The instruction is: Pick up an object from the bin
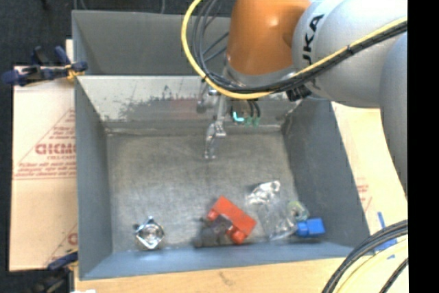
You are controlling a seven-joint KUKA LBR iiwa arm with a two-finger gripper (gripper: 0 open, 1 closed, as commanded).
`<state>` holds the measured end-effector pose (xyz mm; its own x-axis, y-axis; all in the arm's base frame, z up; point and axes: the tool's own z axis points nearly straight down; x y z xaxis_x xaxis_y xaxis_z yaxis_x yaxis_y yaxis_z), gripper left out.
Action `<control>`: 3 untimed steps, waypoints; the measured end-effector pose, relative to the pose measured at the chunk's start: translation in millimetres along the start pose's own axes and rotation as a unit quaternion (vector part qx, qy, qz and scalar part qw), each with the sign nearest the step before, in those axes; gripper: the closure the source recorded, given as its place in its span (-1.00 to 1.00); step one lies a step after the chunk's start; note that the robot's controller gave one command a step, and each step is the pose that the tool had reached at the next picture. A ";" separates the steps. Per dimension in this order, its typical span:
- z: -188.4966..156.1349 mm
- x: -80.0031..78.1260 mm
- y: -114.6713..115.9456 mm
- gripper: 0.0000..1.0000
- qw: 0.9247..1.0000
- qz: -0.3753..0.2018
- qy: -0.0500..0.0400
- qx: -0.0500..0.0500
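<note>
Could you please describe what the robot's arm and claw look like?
The arm is rounded silver-grey with black KUKA lettering, an orange dome cover and looping yellow and black cables. The claw is slim bare metal.

A red toy [232, 217] lies near the front wall of the bin [89, 168]. A dark lump [209, 235], maybe a block, touches its left side. Clear plastic [271, 206] sits to its right, with a blue block [311, 227] beside it. A shiny thing [148, 232] lies apart, to the left.

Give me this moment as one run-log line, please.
gripper: over bare bin floor, toward back | objects at front: orange block, clear plastic, blue piece, silvery piece | pick: not yet
</note>
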<state>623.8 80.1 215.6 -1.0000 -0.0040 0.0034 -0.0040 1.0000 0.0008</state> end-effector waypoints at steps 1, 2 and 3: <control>96.3 9.2 -81.5 -1.00 1.000 0.007 0.000 0.002; 81.0 89.2 -89.2 -1.00 0.998 -0.055 -0.001 0.001; 143.2 129.2 -60.6 -1.00 0.994 -0.109 -0.010 0.000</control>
<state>494.3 19.1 72.7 -0.9751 -0.2213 -0.0162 -0.2214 0.9752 -0.0004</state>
